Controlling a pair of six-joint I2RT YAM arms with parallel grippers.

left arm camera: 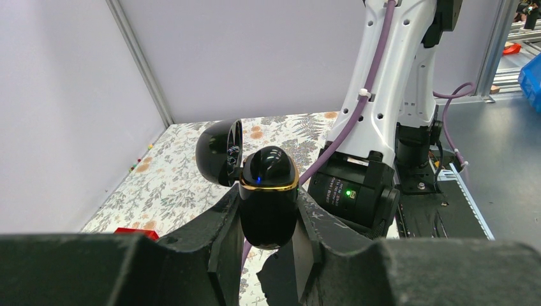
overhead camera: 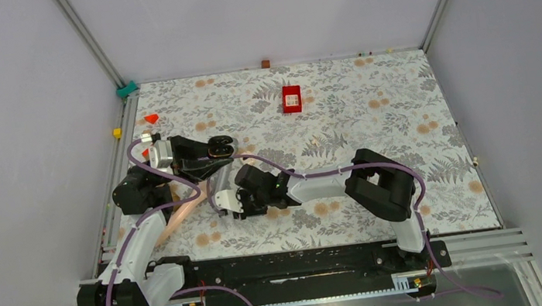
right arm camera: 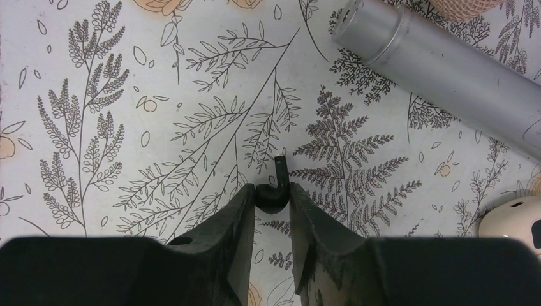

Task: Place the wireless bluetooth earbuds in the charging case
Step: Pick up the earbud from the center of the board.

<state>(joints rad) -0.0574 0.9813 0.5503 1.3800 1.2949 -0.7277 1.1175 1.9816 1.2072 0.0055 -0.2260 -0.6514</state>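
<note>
Earbud [right arm camera: 272, 196]: it's pinched between the tips of the right jaws, which are nearly closed on its round body. The stem sticks out past the tips, roughly along the finger line and tilted a little to one side. From the right wrist view you can't tell whether it's off the desk [right arm camera: 127, 95] or touching it. The second earbud isn't visible in any view. It may be in the case, can't tell.

Charging case [left arm camera: 268, 204]: it's clamped by its lower body in the left jaws and held above the desk. The lid [left arm camera: 218, 152] is flipped open and the blue LED is lit. The mouth faces up and partly toward the left wrist camera, so you see inside the gold rim.

Key relation: in the top view the case [overhead camera: 217, 149] sits just beyond the right jaws and slightly to their left, near but not touching. The right arm has the bud, so my read is that it does the travelling, up and forward-left to the mouth.

The mouth looks to point across the left jaws' reach, more up than sideways. You'd probably need to turn the stem to match the well axis before going in.

Risks: the grip is small and only on the rounded body, so the bud could twist or pop out on contact with the rim.

The red box [overhead camera: 292, 98] is well apart on the far side and out of the way.
</note>
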